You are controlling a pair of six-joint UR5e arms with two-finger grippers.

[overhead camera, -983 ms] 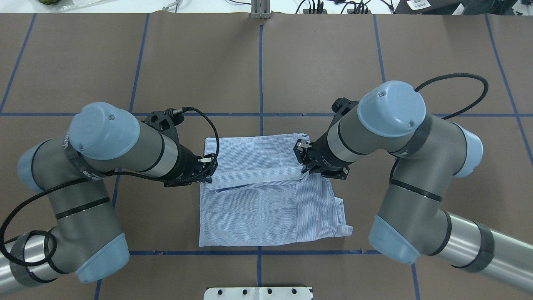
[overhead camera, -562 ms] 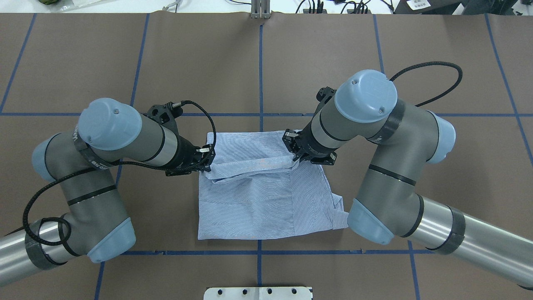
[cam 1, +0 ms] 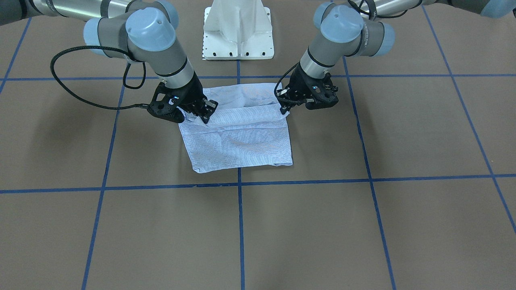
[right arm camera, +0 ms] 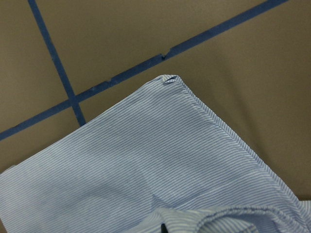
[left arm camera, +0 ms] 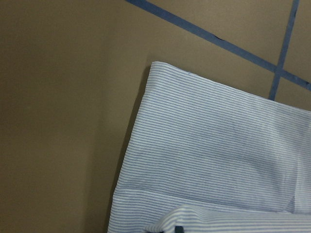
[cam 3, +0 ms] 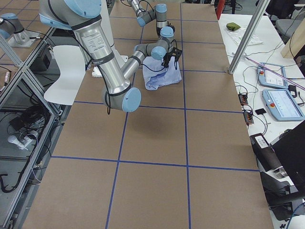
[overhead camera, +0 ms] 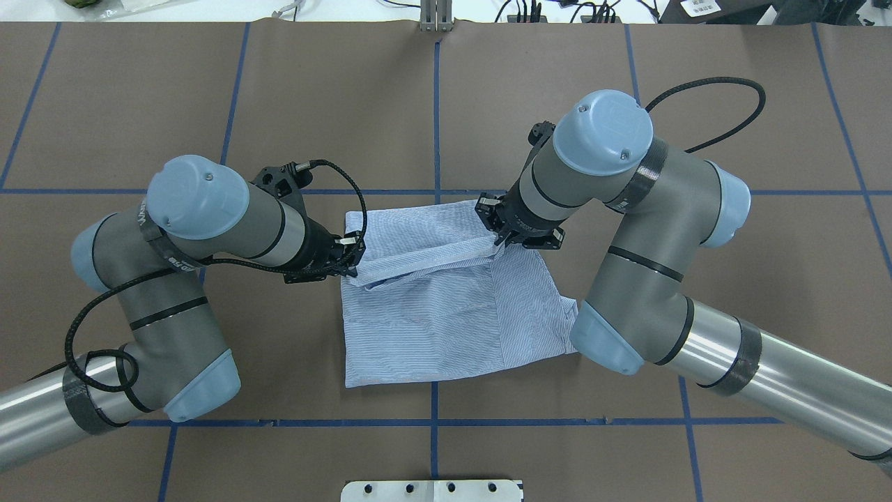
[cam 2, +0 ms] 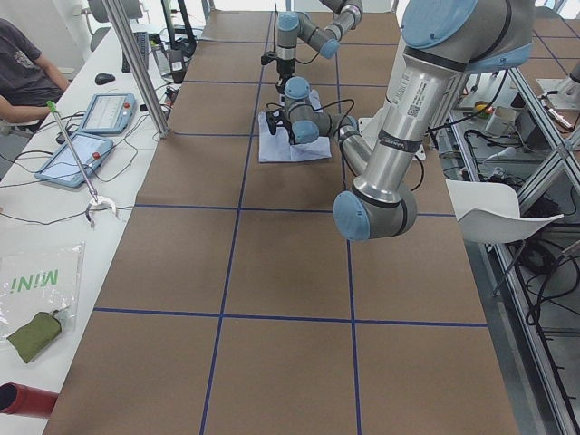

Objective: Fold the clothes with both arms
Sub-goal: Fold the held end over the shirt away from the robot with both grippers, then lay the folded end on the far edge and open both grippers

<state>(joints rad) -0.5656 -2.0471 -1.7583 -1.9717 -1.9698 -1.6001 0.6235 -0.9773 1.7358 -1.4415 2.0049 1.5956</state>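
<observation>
The shirt [overhead camera: 432, 328] is lying near the middle of the table [overhead camera: 627, 104], across one of the blue tape lines [overhead camera: 435, 125]. It is already sitting as a compact, roughly rectangular packet. No sleeve is trailing out to either side, so the lengthwise folds are looking done. One corner, possibly the collar end, is poking out at the near right and is slipping under the elbow of the right arm [overhead camera: 627, 265].

The crosswise fold is the step in hand. The left fingers [overhead camera: 352, 262] are clenching the cloth at the packet's left edge. The right fingers [overhead camera: 497, 239] are pinching it at the right edge, roughly level with them. A raised band of striped cloth is running between the two grips and is standing clear of the layer beneath. The exact contact is partly masked by the wrists from above. Even so, the front view and the bunched cloth at the bottom of both wrist views are pointing to a firm hold on each side.

The far strip of the shirt is lying flat beyond the band, and the larger near panel is resting smooth on the table.

Judging from this, the task is sitting past its midpoint. What is remaining is laying the held band down squarely, letting go on both sides, and perhaps tucking in the stray corner.
</observation>
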